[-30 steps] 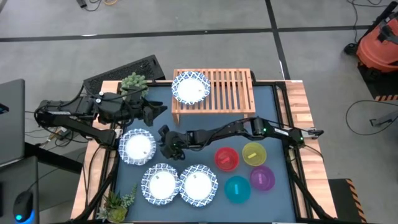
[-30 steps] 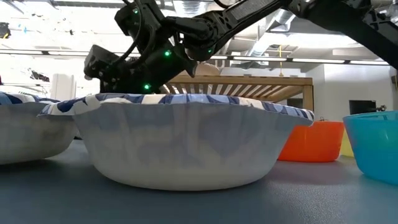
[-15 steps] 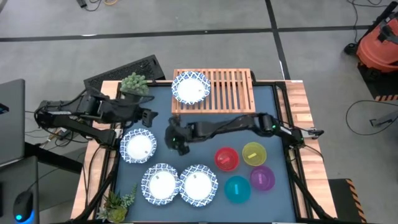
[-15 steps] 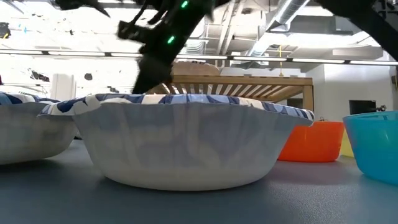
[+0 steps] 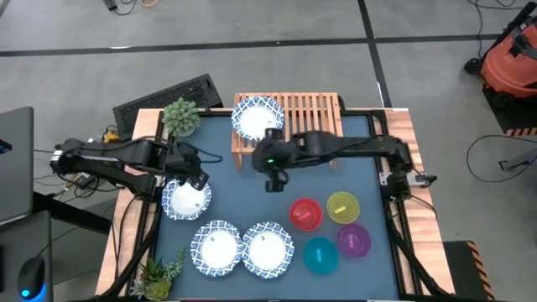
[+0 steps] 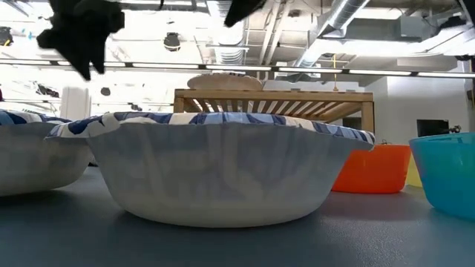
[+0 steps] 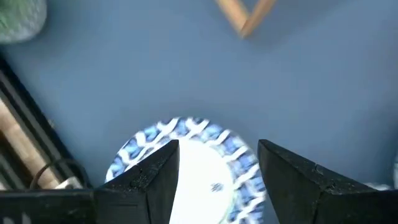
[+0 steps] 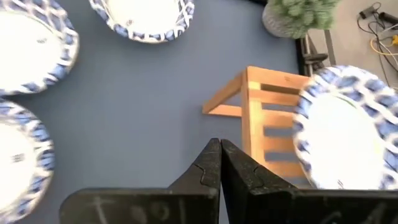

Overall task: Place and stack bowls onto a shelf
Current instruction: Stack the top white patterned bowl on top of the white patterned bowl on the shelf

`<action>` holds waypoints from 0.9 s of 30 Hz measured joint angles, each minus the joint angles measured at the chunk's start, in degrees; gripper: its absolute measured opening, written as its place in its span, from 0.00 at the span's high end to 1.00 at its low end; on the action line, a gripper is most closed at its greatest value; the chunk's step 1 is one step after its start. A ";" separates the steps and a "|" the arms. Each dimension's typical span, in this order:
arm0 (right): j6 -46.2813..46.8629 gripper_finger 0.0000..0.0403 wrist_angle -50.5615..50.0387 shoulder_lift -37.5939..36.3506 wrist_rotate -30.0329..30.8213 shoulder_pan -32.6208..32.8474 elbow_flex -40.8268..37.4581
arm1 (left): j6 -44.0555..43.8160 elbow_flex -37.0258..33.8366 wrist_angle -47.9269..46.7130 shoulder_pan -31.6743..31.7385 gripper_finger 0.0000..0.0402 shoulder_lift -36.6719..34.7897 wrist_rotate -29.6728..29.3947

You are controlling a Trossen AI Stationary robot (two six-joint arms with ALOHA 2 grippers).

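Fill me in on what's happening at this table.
A two-armed robot is moving bowls onto the shelf. One patterned bowl already sits on its left end. The left gripper, open, hangs over another patterned bowl on the table; the right gripper is shut and empty near the shelf. Two more patterned bowls and four coloured bowls wait on the table.

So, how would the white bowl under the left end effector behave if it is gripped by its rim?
The bowl looks thin, with a crimped rim like paper, so it is probably light and may flex. Wide and shallow, it seems unlikely to tip.
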 joint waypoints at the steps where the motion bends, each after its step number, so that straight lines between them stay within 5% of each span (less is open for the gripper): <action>1: 0.99 0.94 -0.45 -1.25 -0.04 0.30 0.00 | 0.63 -1.59 0.35 0.07 0.50 0.00 1.01; 14: 5.25 0.91 -9.27 -6.48 -0.19 3.09 -0.05 | 15.72 -16.49 15.00 2.41 0.50 0.02 6.55; 18: 5.25 0.92 -12.14 -6.35 -0.19 4.12 -0.13 | 10.47 -16.83 15.41 2.95 0.50 -0.01 13.03; 23: 5.21 0.93 -12.57 -6.28 -0.20 4.42 -1.33 | 5.64 -16.83 19.65 -2.54 0.50 -0.26 28.93; 27: 5.19 0.91 -13.31 -6.44 -0.15 4.24 -1.33 | 1.49 -16.83 23.43 -11.51 0.50 -0.26 29.97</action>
